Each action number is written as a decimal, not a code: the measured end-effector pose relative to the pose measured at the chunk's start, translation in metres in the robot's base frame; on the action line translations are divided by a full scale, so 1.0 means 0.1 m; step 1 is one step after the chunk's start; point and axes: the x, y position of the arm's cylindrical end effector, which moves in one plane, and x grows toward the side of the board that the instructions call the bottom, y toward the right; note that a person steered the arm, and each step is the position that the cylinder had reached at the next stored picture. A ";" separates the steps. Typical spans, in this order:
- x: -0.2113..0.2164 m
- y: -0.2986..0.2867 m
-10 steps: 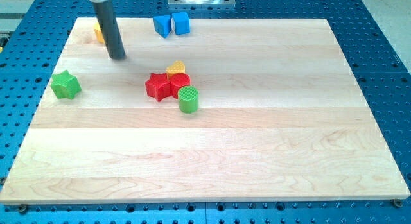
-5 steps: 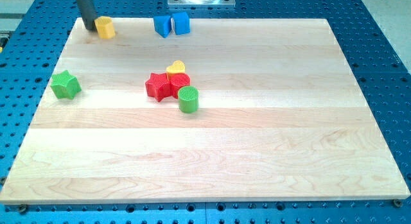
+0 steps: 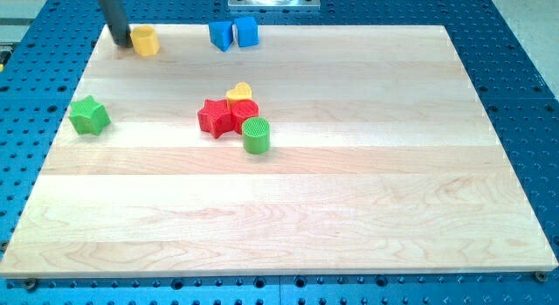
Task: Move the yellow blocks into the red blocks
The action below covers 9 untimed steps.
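My tip [image 3: 120, 42], a bare rod with no jaws, sat just left of the yellow block [image 3: 145, 40], far up-left of the red star [image 3: 214, 117]. An off-centre push might have spun it aside, missing the star.

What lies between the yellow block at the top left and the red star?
Only bare board, in the camera view. My tip stands just left of that yellow block, away from the red star.

No text, label or number seems readable anywhere.
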 end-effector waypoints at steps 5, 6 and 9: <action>0.48 0.43; 0.73 0.91; 1.46 1.06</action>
